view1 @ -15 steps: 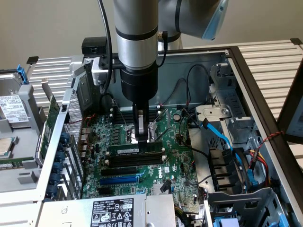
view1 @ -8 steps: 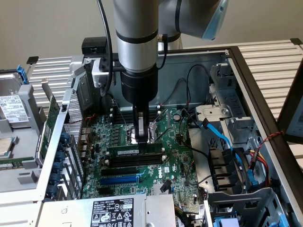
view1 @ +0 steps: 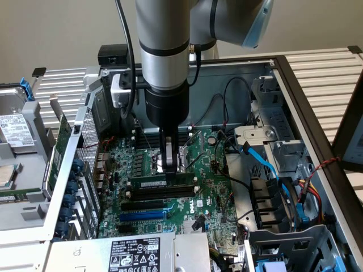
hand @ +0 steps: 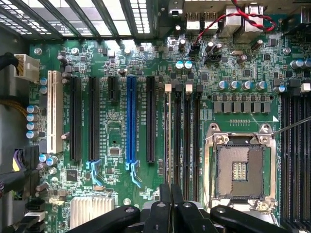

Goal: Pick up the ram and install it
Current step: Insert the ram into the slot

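The tool (view1: pixel 169 180) is pinched narrow on the top edge of the ram (view1: pixel 145 182), which stands upright among the black slots (hand: pixel 187 126) beside the CPU socket (hand: pixel 239 170): pickup looks done, full seating unconfirmed

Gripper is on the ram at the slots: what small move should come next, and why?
Probably a short, straight push down. The gripper is shut on the ram, which stands on edge, parallel to the black slots and right at them. Whether it is fully seated I cannot tell, so pressing before any release seems safest.
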You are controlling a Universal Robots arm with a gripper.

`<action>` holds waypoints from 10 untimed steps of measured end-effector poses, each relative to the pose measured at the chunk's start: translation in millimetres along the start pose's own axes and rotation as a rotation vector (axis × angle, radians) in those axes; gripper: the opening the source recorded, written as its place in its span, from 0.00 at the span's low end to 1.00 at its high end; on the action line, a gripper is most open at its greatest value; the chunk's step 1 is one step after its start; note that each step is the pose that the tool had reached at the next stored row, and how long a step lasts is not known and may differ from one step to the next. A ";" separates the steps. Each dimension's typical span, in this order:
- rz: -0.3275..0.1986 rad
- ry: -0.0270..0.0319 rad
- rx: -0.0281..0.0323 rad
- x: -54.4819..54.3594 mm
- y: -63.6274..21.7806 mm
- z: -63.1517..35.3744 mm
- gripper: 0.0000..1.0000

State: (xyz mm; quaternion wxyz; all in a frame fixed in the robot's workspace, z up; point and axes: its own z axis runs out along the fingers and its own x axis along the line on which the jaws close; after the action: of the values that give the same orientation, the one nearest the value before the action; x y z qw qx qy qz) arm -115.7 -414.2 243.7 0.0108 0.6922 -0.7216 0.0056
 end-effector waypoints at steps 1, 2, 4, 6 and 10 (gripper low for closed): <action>0.000 -0.0001 -0.0001 0.0 0.0 0.2 0.12; 0.000 -0.0005 -0.0001 0.0 0.0 0.5 0.12; 0.000 -0.0008 -0.0001 0.0 0.0 0.9 0.12; 0.000 -0.0011 -0.0002 -0.1 0.0 1.0 0.12; 0.000 -0.0016 -0.0001 -0.1 0.0 2.0 0.12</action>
State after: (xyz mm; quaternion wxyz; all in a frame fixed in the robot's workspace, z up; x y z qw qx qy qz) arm -115.7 -414.2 241.7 0.0102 0.6922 -0.7216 0.0050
